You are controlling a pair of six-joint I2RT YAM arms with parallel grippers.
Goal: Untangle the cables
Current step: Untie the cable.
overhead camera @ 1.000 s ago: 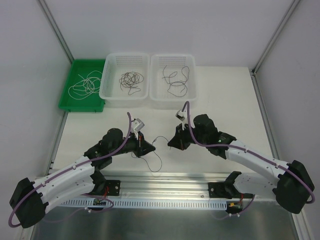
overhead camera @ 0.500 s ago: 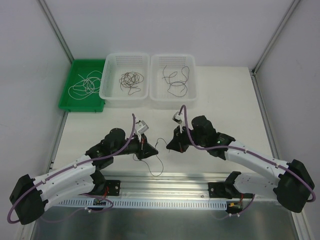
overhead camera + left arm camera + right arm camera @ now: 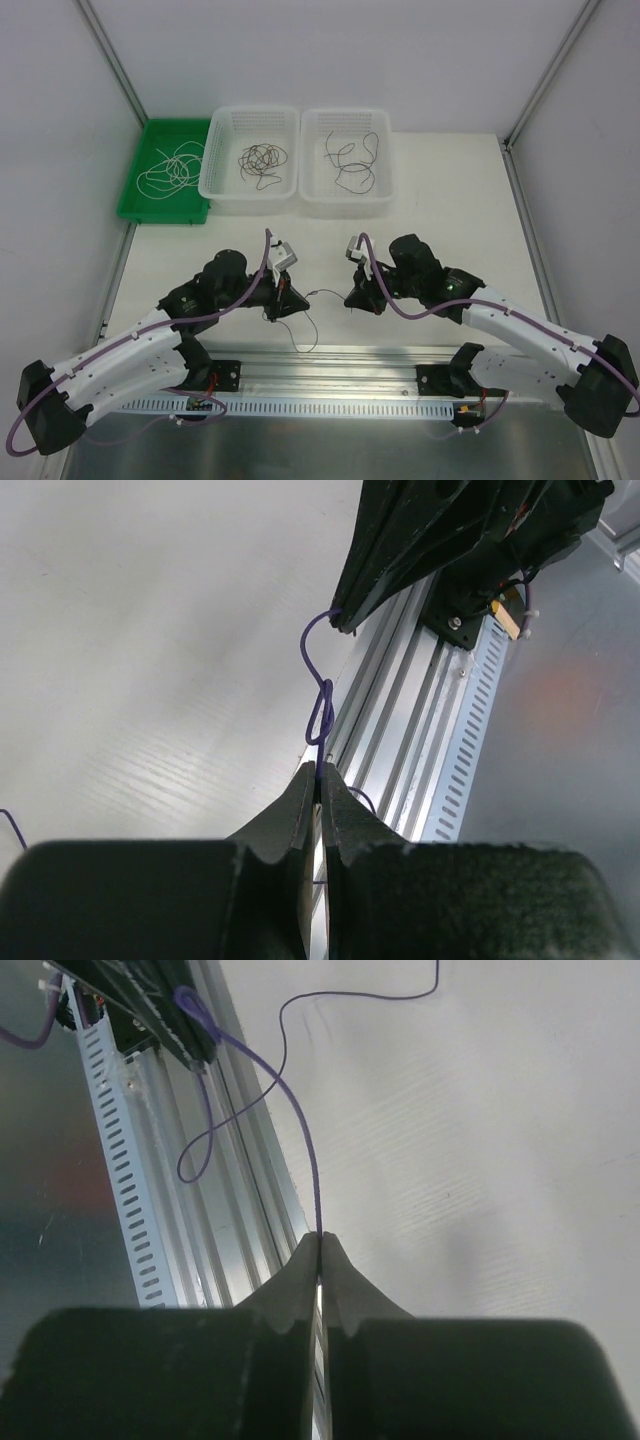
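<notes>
Near the 6 o'clock edge of the white worktop (image 3: 450, 200), between the two arms, one thin, dark violet, flexible cable (image 3: 322, 293) was held up by both arms. The left black two-finger gripper (image 3: 288, 304) was clamped on it, with its fingers pressed together on the wire. The right black two-finger gripper (image 3: 353, 298) was clamped on it in the same way, as both wrist views confirmed.

Compared with one second earlier, both grippers had been moved a little toward 6 o'clock, and the gap between them had been widened, mostly by the right one. The short span of cable between them, which had been bowed before, was now still bowed, but in a flatter arch. The free tail was still left hanging toward 6 o'clock. A small loop (image 3: 325, 712) was still seen in the cable in the left wrist view, so the pull was judged to be not yet finished.

A whitish cable (image 3: 165, 175) was lying in the green plastic tray (image 3: 160, 218) at 10 o'clock. Dark cables (image 3: 262, 160) were lying in the two white perforated plastic baskets (image 3: 248, 203) at 12 o'clock. Those on the left still looked bunched, so the task was judged to be only partly done.
</notes>
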